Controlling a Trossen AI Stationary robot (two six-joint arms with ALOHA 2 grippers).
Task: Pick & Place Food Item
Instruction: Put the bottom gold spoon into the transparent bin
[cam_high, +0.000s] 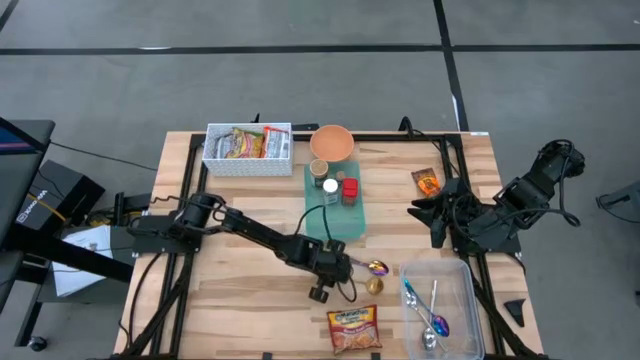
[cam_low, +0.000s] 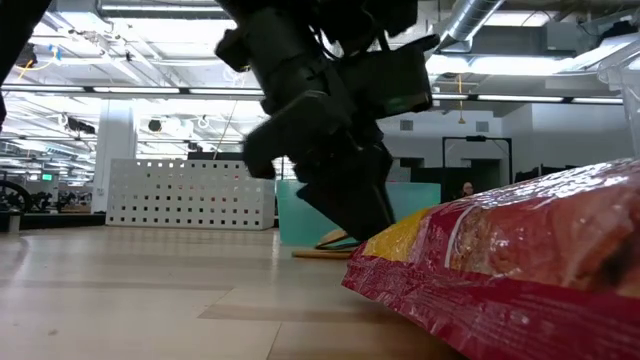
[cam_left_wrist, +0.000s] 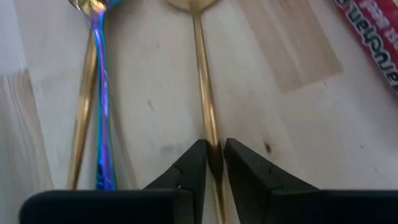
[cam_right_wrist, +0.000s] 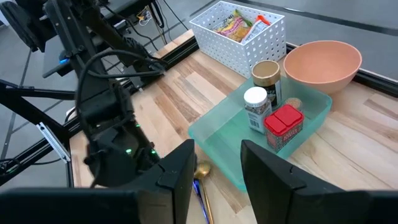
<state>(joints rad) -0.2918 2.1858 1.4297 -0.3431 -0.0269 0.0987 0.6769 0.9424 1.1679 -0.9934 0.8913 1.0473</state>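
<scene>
A gold spoon (cam_left_wrist: 204, 87) lies flat on the wooden table, its bowl (cam_high: 375, 286) toward the right. An iridescent spoon (cam_left_wrist: 99, 93) lies beside it. My left gripper (cam_left_wrist: 214, 149) is down at the table in the middle front (cam_high: 343, 268), closing on the gold spoon's handle. A red-and-yellow noodle packet (cam_high: 353, 330) lies at the near edge and fills the right of the low view (cam_low: 520, 270). My right gripper (cam_right_wrist: 217, 171) hangs open above the table's right side (cam_high: 425, 212), holding nothing. My left gripper is about to pinch the gold spoon's handle (cam_left_wrist: 210, 127) between its two fingertips, well away from the bowl. The fingers come from above, slanting steeply down, one on each side of the thin handle. The spoon lies flat on the table.
A clear bin (cam_high: 462, 300) with spoons stands at the front right. A teal tray (cam_high: 345, 222) with jars, a pink bowl (cam_high: 331, 143) and a white basket (cam_high: 248, 163) of packets are at the back. A small orange packet (cam_high: 426, 181) lies to the right.
</scene>
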